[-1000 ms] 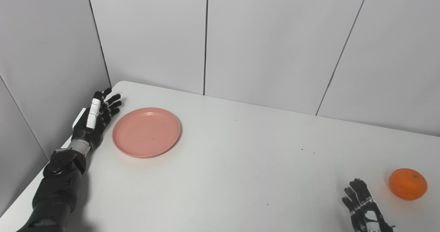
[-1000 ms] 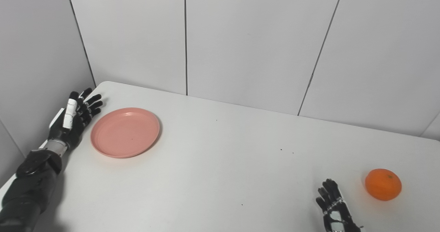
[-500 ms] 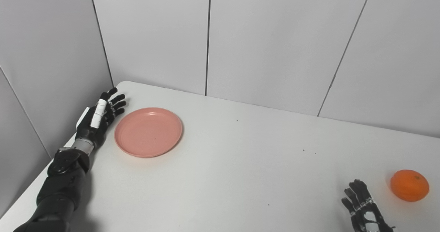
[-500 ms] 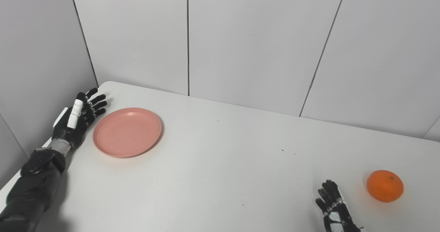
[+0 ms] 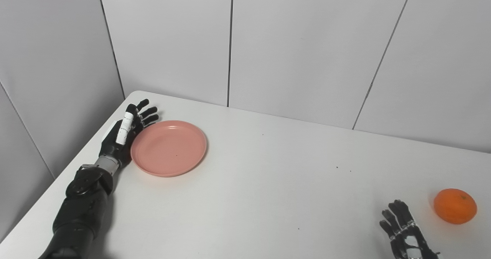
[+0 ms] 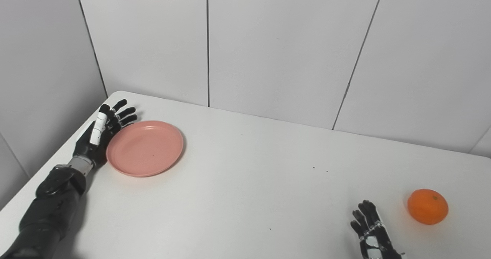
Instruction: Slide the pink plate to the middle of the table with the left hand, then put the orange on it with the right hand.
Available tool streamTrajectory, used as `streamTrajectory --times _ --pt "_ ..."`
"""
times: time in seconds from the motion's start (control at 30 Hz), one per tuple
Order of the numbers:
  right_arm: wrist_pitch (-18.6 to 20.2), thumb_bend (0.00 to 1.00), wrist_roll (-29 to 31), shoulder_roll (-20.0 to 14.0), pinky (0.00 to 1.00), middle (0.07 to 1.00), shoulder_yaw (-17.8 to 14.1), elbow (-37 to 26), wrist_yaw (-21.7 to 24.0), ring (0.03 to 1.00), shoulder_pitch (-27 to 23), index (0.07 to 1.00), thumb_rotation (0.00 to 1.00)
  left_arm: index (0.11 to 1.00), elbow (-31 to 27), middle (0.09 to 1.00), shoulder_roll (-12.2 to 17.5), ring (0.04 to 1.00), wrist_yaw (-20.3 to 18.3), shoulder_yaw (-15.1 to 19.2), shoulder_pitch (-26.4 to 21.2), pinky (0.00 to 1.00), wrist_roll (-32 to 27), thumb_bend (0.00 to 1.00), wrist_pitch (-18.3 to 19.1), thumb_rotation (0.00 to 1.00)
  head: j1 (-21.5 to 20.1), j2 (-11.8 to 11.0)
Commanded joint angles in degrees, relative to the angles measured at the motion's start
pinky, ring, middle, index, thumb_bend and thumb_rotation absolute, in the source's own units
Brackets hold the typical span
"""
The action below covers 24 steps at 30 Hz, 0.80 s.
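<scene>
We are looking at the pink plate, which is lying flat and right side up on the white table in the left part of the frame, near the table's far left corner. It is round, so it is showing no long axis of its own; in the picture it is reading as a wide oval stretched left to right. The orange is sitting at the lower right of the frame, also round, with its small stem mark facing up.

We are holding our left hand edge-on beside the plate, fingers spread and stretched toward the upper right of the frame, gripping nothing. Its palm side is lying against the plate's left rim, or so near it that we cannot tell touching from just beside. The forearm is running down to the lower left corner.

Our right hand is showing only partly at the bottom right edge, fingers apart and pointing up the frame, empty. The orange is lying just to the right of it and slightly higher, apart from the fingertips.

The plate is sitting immediately right of our left hand, and well apart from the orange.
</scene>
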Motion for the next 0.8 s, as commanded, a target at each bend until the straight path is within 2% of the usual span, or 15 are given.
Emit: streamTrajectory --times 0.0,0.3,0.4,0.77 --pt "0.73 0.75 0.24 -0.05 0.93 0.938 0.04 6.38 0.37 0.928 2.1 0.918 0.8 0.906 -2.55 0.86 0.16 0.873 -0.45 -0.36 -0.49 0.85 -0.41 0.99 0.41 0.9 -0.03 0.06" --pt "0.6 0.74 -0.25 0.0 0.91 0.938 0.17 5.93 0.15 0.917 2.29 0.923 0.81 0.909 -10.03 0.866 -2.1 0.875 0.14 -1.6 2.32 0.83 -0.47 0.99 4.8 0.9 -0.26 0.29" --pt "0.35 0.74 -0.26 0.0 0.91 0.933 0.16 5.96 0.22 0.911 2.33 0.92 0.81 0.886 -11.04 0.854 -3.09 0.865 0.91 -1.83 2.77 0.83 -0.19 0.97 5.56 0.9 -0.26 0.29" --pt "0.98 0.74 -0.82 0.31 0.9 0.934 0.38 4.93 -0.26 0.905 2.71 0.924 0.8 0.9 -14.12 0.857 -5.81 0.866 2.21 -2.91 3.57 0.82 -0.24 0.98 8.52 0.9 -1.0 0.95"
